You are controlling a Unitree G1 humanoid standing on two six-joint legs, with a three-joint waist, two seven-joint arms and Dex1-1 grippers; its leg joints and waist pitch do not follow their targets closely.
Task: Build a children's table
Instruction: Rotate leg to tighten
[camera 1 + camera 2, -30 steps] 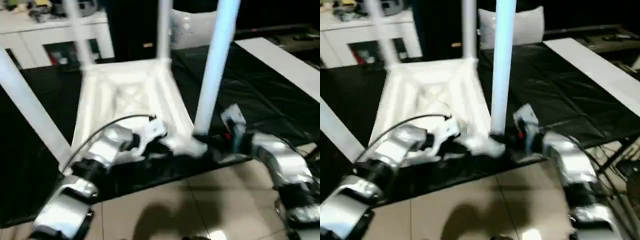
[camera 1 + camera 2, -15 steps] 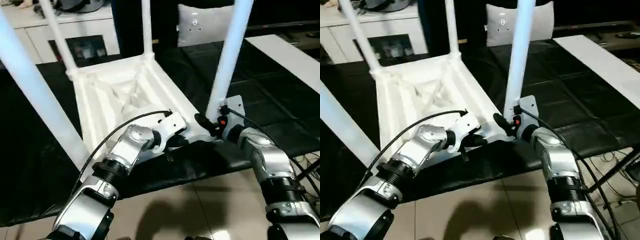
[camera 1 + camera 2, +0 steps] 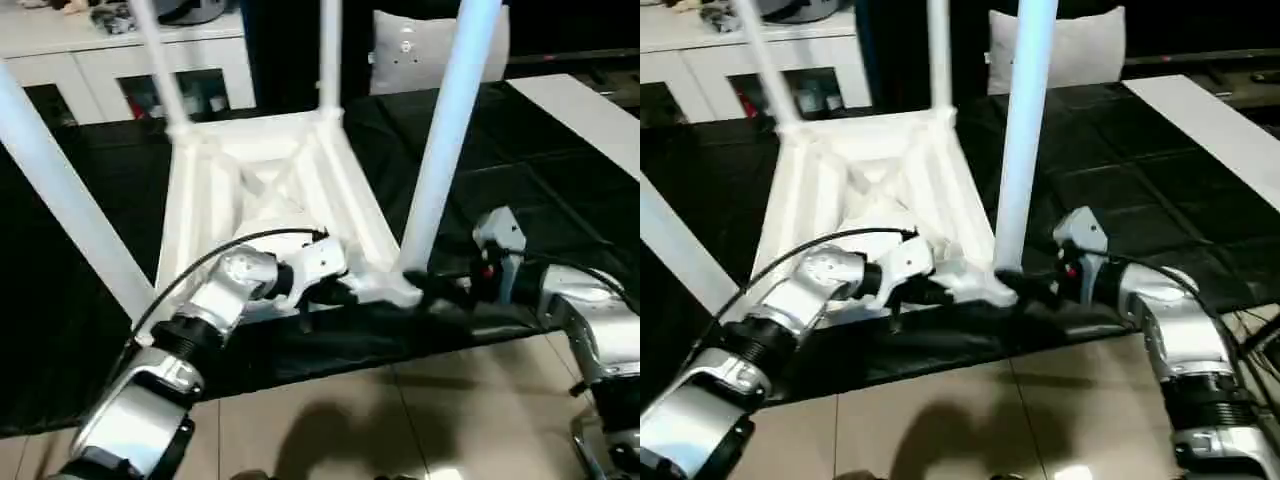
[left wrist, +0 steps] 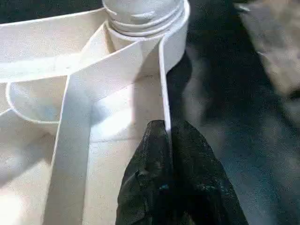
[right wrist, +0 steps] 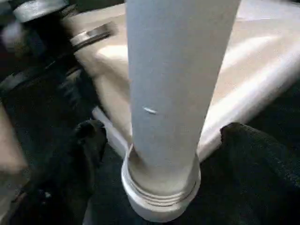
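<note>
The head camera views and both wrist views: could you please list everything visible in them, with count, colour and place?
Table top: one, white, upside down on the black mat, ribbed underside facing up.
Table legs: four, white, standing up from the corner sockets; near right leg, near left leg, two far legs and.
Mat: one, black, beneath the table top.
Cabinet: one, white with dark glass doors, behind on the left.
Cushion: one, white, behind the mat.
White board: one, at the right edge.
Floor tiles: beige, nearest the robot.
Left gripper: black fingers pinching the table top's rim near the near right socket.
Right gripper: black fingers open on either side of the near right leg's base.
</note>
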